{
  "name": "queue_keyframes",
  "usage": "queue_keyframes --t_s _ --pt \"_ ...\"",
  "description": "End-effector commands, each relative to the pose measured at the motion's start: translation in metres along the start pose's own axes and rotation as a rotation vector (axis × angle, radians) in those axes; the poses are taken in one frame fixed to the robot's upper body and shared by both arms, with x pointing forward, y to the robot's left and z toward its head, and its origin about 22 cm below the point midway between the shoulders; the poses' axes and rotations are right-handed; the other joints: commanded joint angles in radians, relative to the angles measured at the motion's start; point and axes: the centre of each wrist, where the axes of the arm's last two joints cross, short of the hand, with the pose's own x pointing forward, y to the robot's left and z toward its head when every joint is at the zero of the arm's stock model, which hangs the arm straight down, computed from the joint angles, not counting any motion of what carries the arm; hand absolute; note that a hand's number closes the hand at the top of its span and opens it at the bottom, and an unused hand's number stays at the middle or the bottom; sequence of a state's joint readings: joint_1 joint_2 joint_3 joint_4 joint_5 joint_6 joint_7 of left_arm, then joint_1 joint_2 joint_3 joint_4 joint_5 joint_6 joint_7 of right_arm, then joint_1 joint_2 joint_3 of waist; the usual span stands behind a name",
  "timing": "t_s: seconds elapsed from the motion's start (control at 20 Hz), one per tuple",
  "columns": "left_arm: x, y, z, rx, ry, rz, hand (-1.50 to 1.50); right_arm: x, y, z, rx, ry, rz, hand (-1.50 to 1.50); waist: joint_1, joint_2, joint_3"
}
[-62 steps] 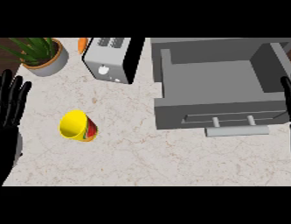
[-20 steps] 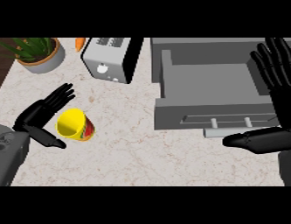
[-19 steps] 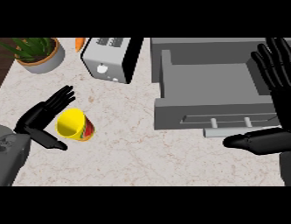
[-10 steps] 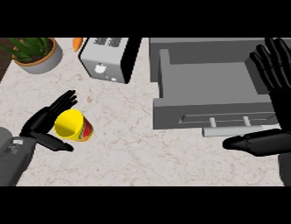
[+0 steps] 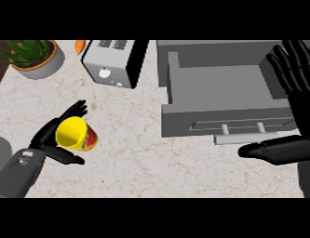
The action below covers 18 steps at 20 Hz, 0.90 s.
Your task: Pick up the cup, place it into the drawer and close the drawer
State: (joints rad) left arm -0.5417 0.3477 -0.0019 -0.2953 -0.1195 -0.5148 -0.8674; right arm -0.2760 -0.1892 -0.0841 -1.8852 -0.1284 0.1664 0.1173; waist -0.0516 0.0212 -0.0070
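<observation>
A yellow cup point(image 5: 75, 134) with a red and green print stands upright on the marble counter point(image 5: 144, 158), its mouth up. My left hand point(image 5: 49, 137) is right against its left side, fingers straight above the rim and thumb below it, not closed round the cup. The grey drawer point(image 5: 225, 97) stands pulled out at the right, its inside empty. Over the drawer's right side my right hand point(image 5: 301, 111) is held open, fingers pointing away and thumb stretched left below the drawer front.
A silver toaster point(image 5: 113, 62) stands at the back, left of the drawer. A potted plant point(image 5: 35, 56) sits in the back left corner. An orange object point(image 5: 81, 45) peeks out behind the toaster.
My left hand has moved in from the left edge and closed up against the cup. My right hand rose over the drawer's right side and has held still for the last second.
</observation>
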Motion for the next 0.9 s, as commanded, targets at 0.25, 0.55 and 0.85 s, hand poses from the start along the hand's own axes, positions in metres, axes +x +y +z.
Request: queue_keyframes --t_s 0.25,0.55,0.85 --pt "-0.008 -0.006 0.004 -0.077 -0.131 0.118 -1.5 -0.001 -0.002 0.003 -0.004 -0.009 -0.009 -1.5 -0.012 0.003 -0.001" --pt "-0.018 -0.038 -0.018 -0.157 -0.123 0.19 -1.5 0.003 -0.003 -0.004 -0.009 -0.004 0.006 -1.5 -0.008 0.001 -0.001" --pt "-0.007 -0.034 -0.027 -0.203 -0.227 0.227 1.5 -0.009 -0.004 0.001 0.015 0.019 0.007 -1.5 0.001 0.003 -0.001"
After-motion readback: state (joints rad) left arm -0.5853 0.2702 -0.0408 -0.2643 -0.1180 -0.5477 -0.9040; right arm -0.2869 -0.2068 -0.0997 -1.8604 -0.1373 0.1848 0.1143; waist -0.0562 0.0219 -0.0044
